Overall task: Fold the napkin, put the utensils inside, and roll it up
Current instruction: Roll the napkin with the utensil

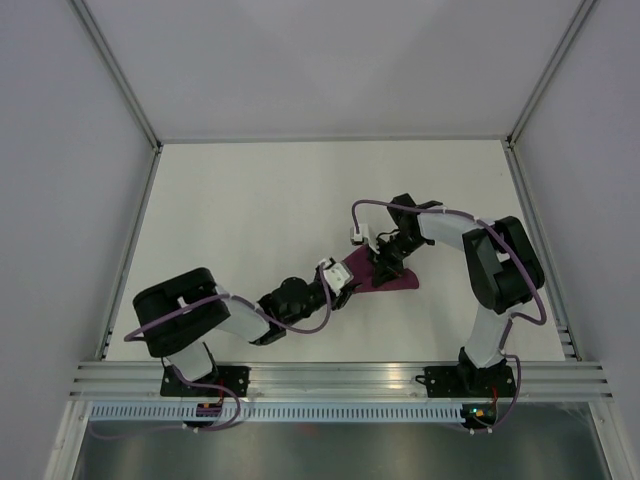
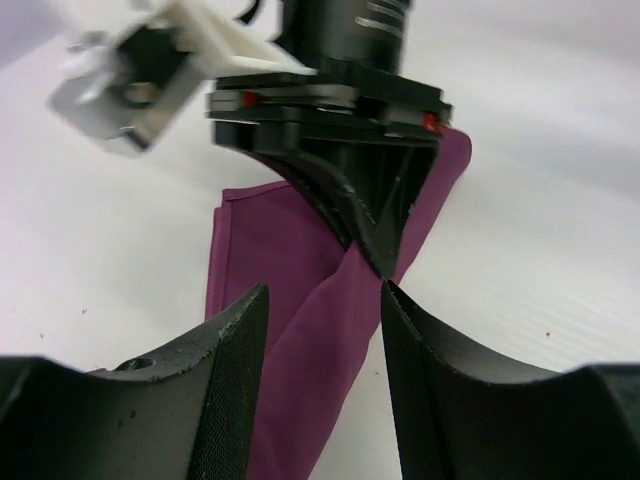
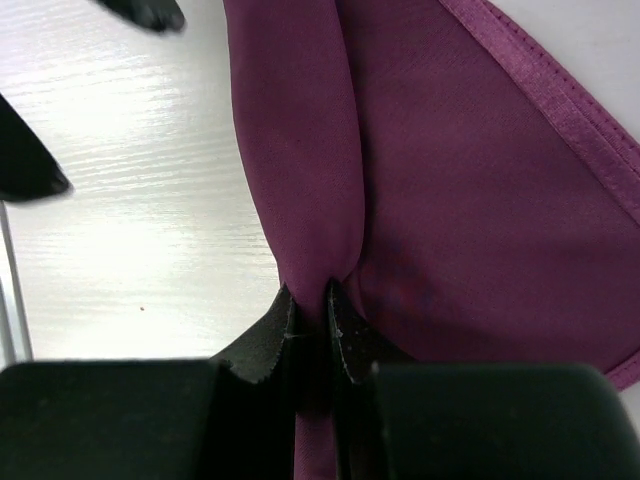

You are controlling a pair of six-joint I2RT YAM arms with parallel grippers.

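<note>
1. Near the middle of the bench lies the napkin, mostly flat in a rough purple triangle.
2. The right gripper is almost closed and pinches a bump of the napkin.
3. The left gripper is partly open, right by the napkin, and holds nothing.
4. I think the folding step is going on.
5. Next, the pinched part needs pulling over and laying flat, edges lined up.
6. No knife shows.
7. No words or labels can be read.
</note>
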